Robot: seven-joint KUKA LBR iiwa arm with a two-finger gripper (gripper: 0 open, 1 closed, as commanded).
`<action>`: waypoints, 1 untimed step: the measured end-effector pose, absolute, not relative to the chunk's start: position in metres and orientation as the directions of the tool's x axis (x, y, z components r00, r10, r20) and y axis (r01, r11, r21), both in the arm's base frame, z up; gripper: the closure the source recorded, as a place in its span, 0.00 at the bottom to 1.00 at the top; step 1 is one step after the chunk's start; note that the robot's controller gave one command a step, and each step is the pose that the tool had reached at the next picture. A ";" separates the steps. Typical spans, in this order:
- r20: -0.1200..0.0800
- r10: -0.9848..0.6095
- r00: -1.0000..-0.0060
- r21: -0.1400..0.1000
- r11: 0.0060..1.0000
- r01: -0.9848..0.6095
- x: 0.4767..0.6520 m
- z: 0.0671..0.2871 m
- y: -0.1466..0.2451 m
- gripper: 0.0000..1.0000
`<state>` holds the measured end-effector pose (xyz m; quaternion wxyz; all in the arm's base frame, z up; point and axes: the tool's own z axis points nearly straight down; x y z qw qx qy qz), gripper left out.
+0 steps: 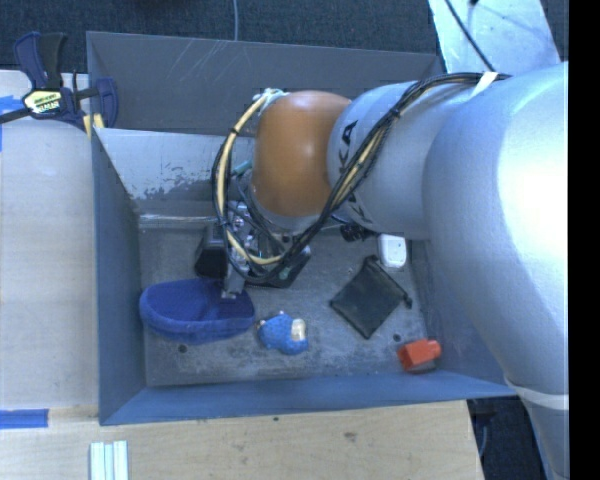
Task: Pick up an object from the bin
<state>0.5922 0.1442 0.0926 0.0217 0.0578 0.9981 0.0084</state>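
As you cannot tell how wide the fingers (pixel 229 280) stand, centre them on the slipper (pixel 190 314) before closing

The arm (pixel 460 178) and its orange cover (pixel 292 158) hang over the far middle and right of the bin (pixel 116 268), closing that side from above. The gripper (pixel 230 283) stands left of the middle, at the right end of a blue slipper (pixel 192 311); whether they touch cannot be told. The slipper blocks the near-left floor. Just right of it lies a small blue and yellow lump (pixel 283 334). Further right is a flat black pad (pixel 368 299), with a white block (pixel 392 251) beyond it and a red block (pixel 418 353) by the near-right corner. Bare floor shows in the far-left corner, along the near wall, and between the lump and the pad.
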 end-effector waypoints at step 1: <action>-0.042 0.116 -0.992 0.019 0.993 0.115 0.592 0.093 0.144 1.00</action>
